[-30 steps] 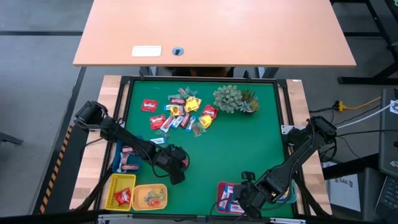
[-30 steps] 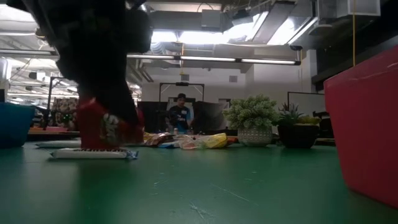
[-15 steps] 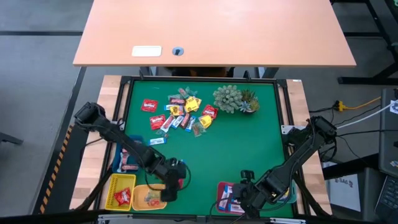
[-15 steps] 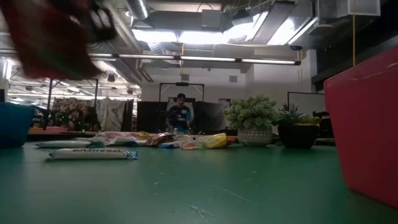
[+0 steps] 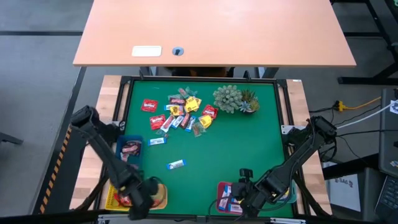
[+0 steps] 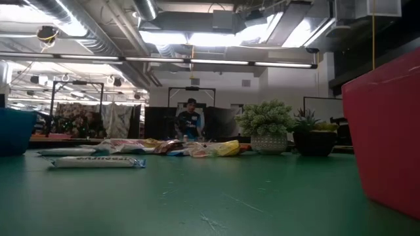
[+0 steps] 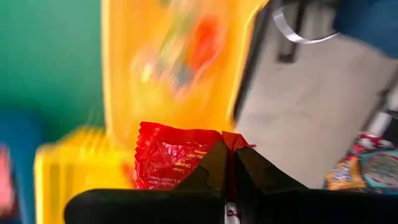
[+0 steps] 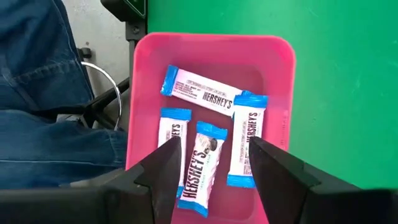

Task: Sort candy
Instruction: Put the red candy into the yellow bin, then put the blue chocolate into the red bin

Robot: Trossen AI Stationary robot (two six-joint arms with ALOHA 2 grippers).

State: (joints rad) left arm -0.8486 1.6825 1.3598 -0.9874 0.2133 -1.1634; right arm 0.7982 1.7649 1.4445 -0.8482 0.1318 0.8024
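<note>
My left gripper (image 5: 138, 202) hovers at the table's near left corner over the yellow trays (image 5: 158, 194), shut on a red-wrapped candy (image 7: 168, 163). My right gripper (image 8: 214, 174) waits open above the pink tray (image 8: 277, 81), which holds several blue-and-white bars (image 8: 199, 90). The main candy pile (image 5: 181, 112) lies flat on the green mat's far half. Two loose blue-and-white pieces (image 5: 176, 164) (image 5: 157, 141) lie nearer; one shows in the low view as a bar (image 6: 98, 162). The blue tray (image 5: 129, 138) holds more sweets. My left gripper pinches the red candy by the end of its wrapper (image 7: 225, 138) between the two shut fingers (image 7: 208, 168). The rest of the wrapper sticks out sideways past the fingers. The candy is lifted clear, above the yellow trays.
A spiky green plant in a pot (image 5: 233, 98) and a smaller dark pot (image 5: 250, 104) stand at the mat's far right. The pink tray's wall (image 6: 387, 131) rises near the low camera. A person's jeans (image 8: 37, 93) show beside the table's near edge. The mat's middle (image 5: 236, 149) is bare.
My left gripper has risen from the mat's middle with the red candy and swung toward the near left corner, ending over the yellow trays. It has left the low view. A blue-and-white bar stays on the mat where the gripper stood.
</note>
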